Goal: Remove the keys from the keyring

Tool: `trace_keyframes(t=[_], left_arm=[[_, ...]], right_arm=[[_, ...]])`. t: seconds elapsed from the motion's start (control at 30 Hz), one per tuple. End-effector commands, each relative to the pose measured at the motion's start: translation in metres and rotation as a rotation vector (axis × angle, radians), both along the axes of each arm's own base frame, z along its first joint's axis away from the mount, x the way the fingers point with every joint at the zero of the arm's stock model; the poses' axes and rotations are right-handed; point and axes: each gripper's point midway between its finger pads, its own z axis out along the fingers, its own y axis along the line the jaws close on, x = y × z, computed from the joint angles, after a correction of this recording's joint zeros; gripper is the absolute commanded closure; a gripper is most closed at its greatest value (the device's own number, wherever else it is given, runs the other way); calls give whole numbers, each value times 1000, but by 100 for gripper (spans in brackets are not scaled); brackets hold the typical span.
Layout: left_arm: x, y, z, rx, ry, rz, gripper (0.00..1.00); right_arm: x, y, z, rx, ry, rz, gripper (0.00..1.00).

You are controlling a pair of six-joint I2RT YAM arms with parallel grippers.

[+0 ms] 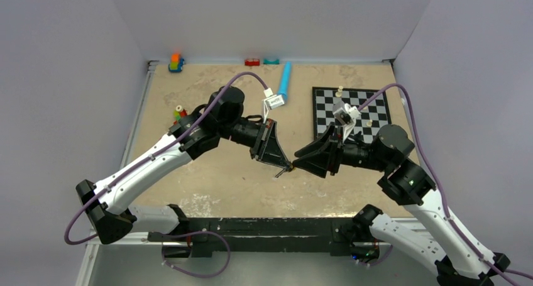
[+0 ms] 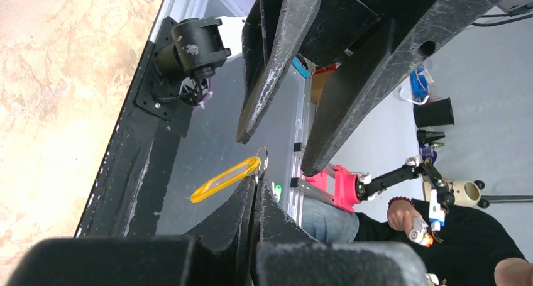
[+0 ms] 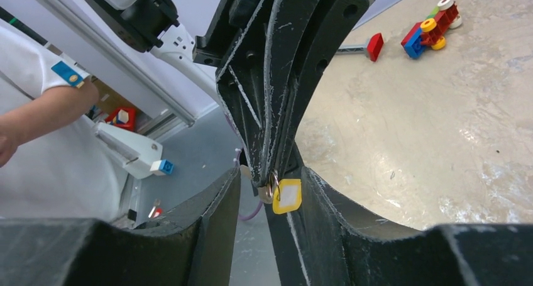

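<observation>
Above the mottled tan bench (image 1: 214, 166), our left pincer (image 2: 256, 187) clenches the thin silver keyring (image 2: 262, 160) with its yellow plastic tag (image 2: 225, 180) while our right pincer (image 2: 274, 154) gapes around it, the tiny metal keys (image 3: 263, 193) apparently not yet off.

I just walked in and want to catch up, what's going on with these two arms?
The left gripper is shut on a keyring with a yellow tag, holding it up between the arms. The right gripper is open, its fingers on either side of the ring. The keys are too small to make out, so progress is unclear.
</observation>
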Motion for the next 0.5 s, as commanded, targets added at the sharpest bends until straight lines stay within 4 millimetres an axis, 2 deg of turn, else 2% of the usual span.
trace_keyframes(t=[0.0,0.2,0.47], left_arm=[[-7,6,31,-74,-41,-15,100],[-6,5,30,-73,-40,-11,100],[-6,4,31,-79,-41,-12,100]], right_arm=[[-6,0,13,21,-34,28,57],[-6,0,9,19,-24,30,68],[-6,2,6,23,-11,36,69]])
